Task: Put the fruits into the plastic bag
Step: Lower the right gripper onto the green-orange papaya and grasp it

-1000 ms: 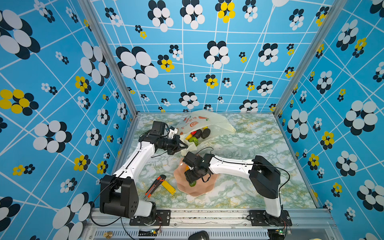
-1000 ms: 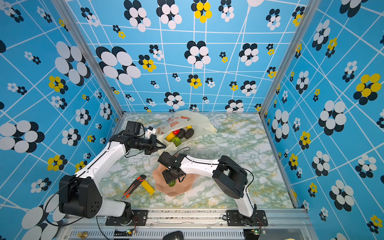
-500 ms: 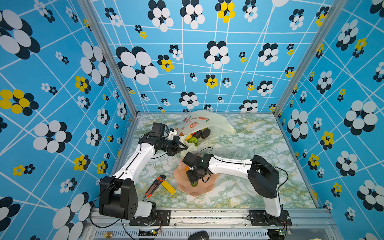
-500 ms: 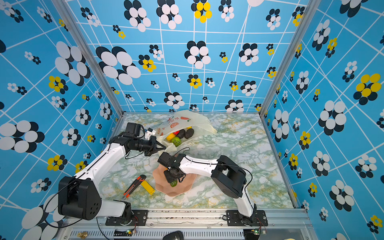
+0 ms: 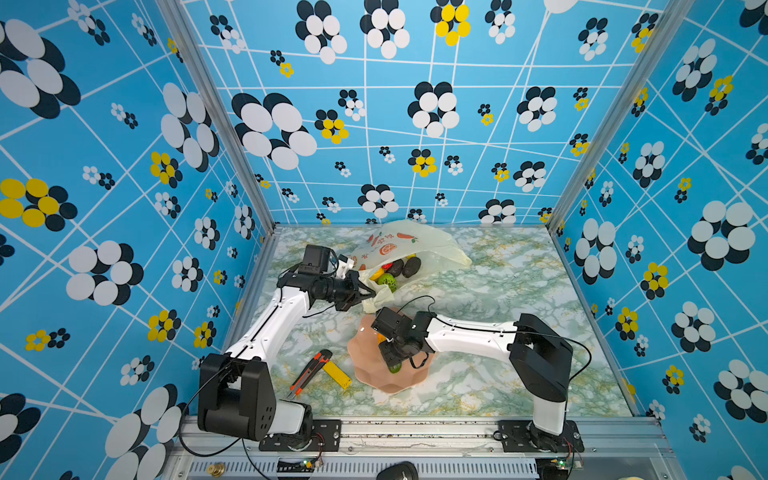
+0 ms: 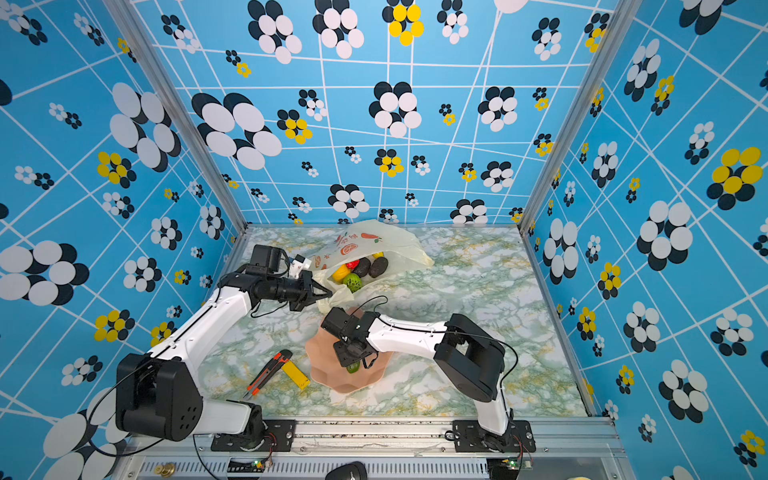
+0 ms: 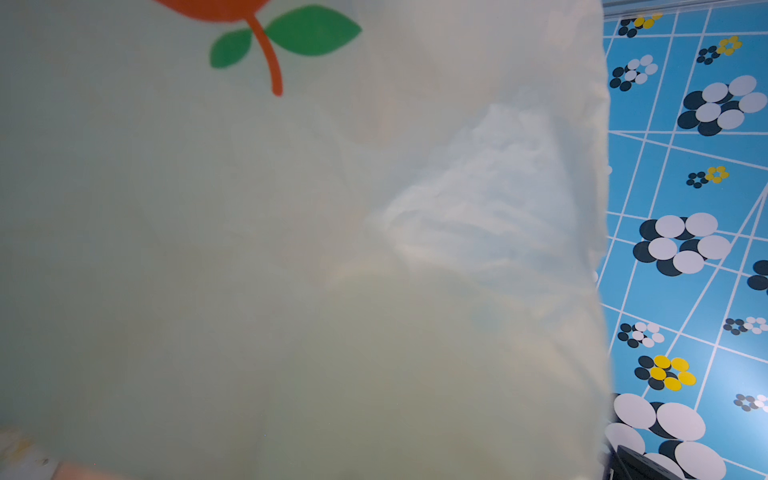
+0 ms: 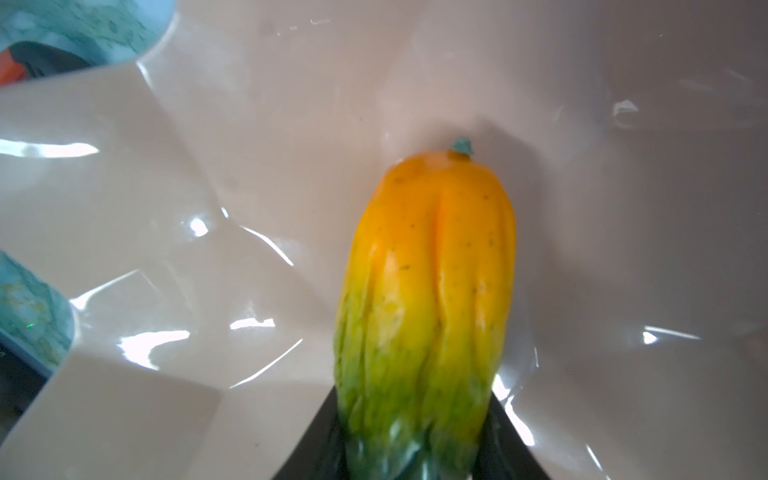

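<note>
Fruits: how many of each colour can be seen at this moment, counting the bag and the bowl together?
Black bumpy ovals: 2
Red piece: 1
Yellow pieces: 2
Green round fruit: 1
Green-orange elongated piece: 1
Total: 7

Left wrist view — plastic bag [image 7: 291,249] blurred against the lens, hiding what lies behind. Right wrist view — green-orange fruit [image 8: 424,299] cut off at green end.
</note>
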